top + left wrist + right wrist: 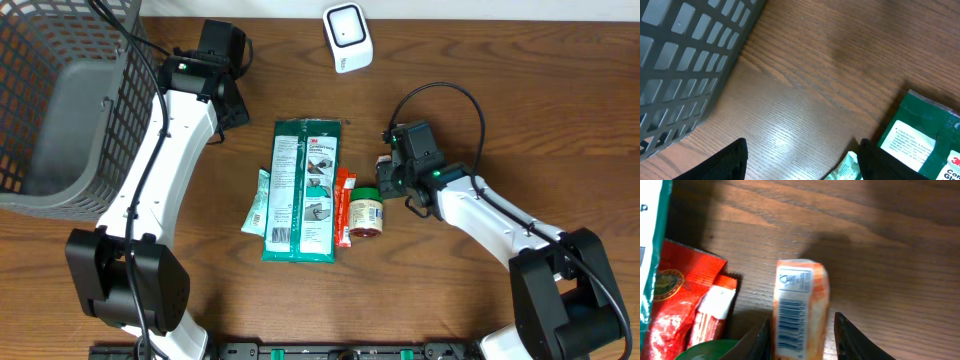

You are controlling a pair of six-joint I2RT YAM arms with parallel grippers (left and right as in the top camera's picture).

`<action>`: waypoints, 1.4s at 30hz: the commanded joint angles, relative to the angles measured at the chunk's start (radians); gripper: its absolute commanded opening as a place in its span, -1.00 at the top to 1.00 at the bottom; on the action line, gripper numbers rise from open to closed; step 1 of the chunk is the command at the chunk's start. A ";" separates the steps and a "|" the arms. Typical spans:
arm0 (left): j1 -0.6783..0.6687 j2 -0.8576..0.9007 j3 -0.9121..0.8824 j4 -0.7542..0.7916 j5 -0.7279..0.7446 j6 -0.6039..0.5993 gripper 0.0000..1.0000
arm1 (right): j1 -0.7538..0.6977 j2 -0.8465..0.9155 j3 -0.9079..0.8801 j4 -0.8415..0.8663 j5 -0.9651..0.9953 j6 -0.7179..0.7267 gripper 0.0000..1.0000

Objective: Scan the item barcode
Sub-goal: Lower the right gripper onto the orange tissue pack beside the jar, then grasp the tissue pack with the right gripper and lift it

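Judging by its crinkled wrap, the small orange packet [801, 300] is light, a little soft and probably slick, so a firm squeeze could crush it and a weak one could let it slide. It stands at the bottom centre of the right wrist view, between the dark fingers [852, 340] of the right gripper [801, 322]. Taking it by the two narrow sides looks best, since that leaves the printed face clear. The fingers flank it closely, but I cannot tell whether they already pinch it.

That face carries a black barcode [789, 330] running lengthwise. Above it is a small white panel with a triangular symbol, whose text is too small to read.

In the overhead view the white barcode scanner [347, 37] sits at the top centre, well apart from the packet. Just left of the packet lie a red sachet [675, 305] with an unreadable oval emblem and a green-lidded jar [366, 212]. The big green pack [303, 190] in mid-frame shows a "3M" logo; the rest is unreadable.

The left gripper [802, 147] hangs wide apart over bare wood, holding nothing, near the plastic basket [685, 60].
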 commanded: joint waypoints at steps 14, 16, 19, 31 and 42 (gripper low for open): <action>0.001 0.011 -0.006 -0.004 -0.024 -0.017 -0.41 | 0.010 -0.017 -0.029 0.030 0.022 0.039 0.60; 0.001 0.011 -0.006 -0.004 -0.024 -0.017 -0.41 | 0.009 -0.051 -0.014 0.021 0.006 0.032 0.65; 0.001 0.011 -0.006 -0.004 -0.024 -0.017 -0.41 | 0.008 -0.134 0.011 -0.011 0.003 0.028 0.81; 0.001 0.011 -0.006 -0.004 -0.024 -0.017 -0.41 | -0.274 -0.401 0.035 -0.106 -0.586 0.000 0.86; 0.001 0.006 -0.005 -0.011 0.086 -0.027 -0.89 | -0.513 -0.393 0.035 -0.114 -1.017 -0.109 0.85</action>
